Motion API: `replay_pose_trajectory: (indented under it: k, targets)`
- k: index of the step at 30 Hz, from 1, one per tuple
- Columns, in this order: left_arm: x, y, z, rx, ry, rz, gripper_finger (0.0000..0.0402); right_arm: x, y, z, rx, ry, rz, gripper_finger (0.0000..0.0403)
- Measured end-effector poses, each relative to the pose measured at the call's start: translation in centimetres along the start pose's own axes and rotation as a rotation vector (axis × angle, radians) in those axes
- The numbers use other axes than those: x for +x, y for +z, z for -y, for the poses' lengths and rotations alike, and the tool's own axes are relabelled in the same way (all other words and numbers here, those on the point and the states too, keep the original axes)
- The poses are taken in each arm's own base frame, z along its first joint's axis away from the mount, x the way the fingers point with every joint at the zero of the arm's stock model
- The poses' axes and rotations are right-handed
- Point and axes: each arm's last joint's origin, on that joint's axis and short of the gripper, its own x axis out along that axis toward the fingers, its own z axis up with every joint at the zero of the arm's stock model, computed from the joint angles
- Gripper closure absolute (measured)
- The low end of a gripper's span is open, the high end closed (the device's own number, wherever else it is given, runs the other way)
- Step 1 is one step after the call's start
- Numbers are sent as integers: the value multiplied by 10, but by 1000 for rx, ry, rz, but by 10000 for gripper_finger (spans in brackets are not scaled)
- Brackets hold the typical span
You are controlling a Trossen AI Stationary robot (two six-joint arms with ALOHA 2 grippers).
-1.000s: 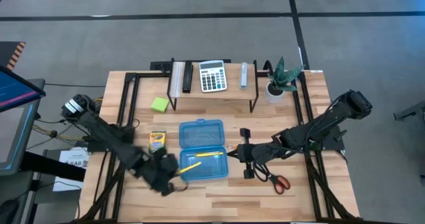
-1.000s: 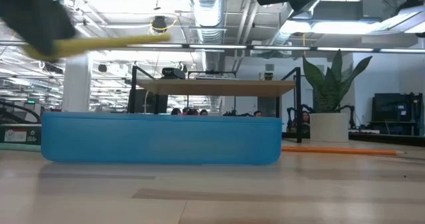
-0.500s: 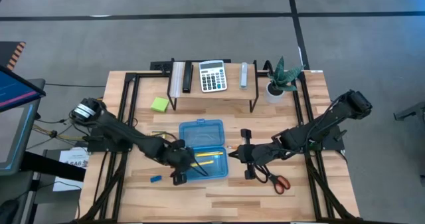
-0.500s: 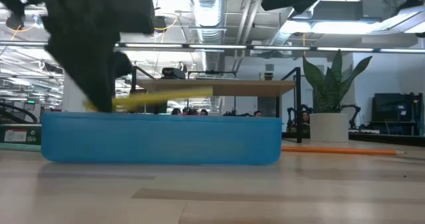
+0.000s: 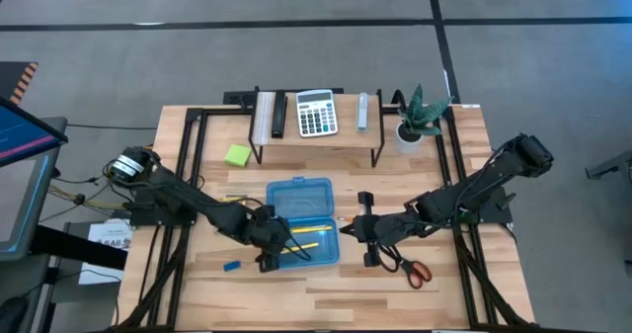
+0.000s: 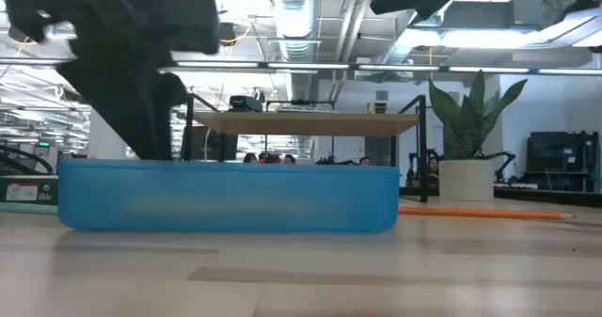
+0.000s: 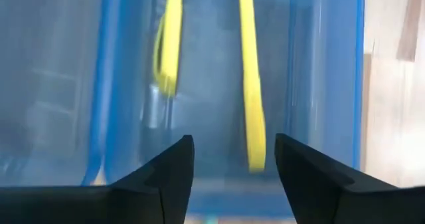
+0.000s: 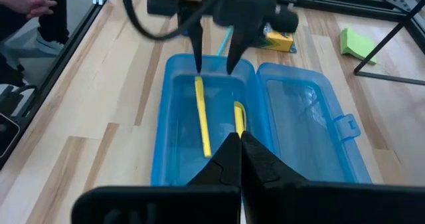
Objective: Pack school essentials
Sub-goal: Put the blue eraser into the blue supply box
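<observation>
Released since the earlier frame, one yellow pencil (image 8: 202,125) now lies inside my blue case (image 5: 302,224); left gripper (image 8: 214,63) stands open above it, right gripper (image 5: 362,230) waits closed beside the case.

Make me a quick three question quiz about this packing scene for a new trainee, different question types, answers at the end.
1. True or false: the left gripper is clamped on a yellow pencil.
2. Which item lies on the table near the right gripper? A) scissors B) calculator C) sticky-note pad
3. Fill in: the potted plant stands beside the ____.

Key:
1. False. Its fingers are spread over the blue case, and the pencil lies loose inside.
2. A. The red-handled scissors.
3. The shelf, which carries the calculator.
</observation>
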Motion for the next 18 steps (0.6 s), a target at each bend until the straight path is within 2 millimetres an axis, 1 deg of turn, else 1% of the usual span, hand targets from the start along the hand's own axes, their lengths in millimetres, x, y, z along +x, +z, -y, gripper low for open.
replay_pose_trajectory:
  k: [4, 8, 10, 13, 18]
  targets:
    - [-23, -15, 8, -14, 49, -10, 204, 0, 0, 0, 1, 0, -3, 395]
    - [-36, -40, 22, -50, 84, -75, 204, 0, -1, -1, 13, 2, -10, 395]
    - [-39, -53, 30, -64, 98, -93, 203, -1, -2, -2, 13, 4, -14, 395]
    - [-39, -76, 40, -92, 101, -117, 203, -1, -2, -3, 17, 8, -14, 395]
    - [-35, -112, 46, -165, 116, -146, 203, -2, -2, -5, 37, 12, -13, 395]
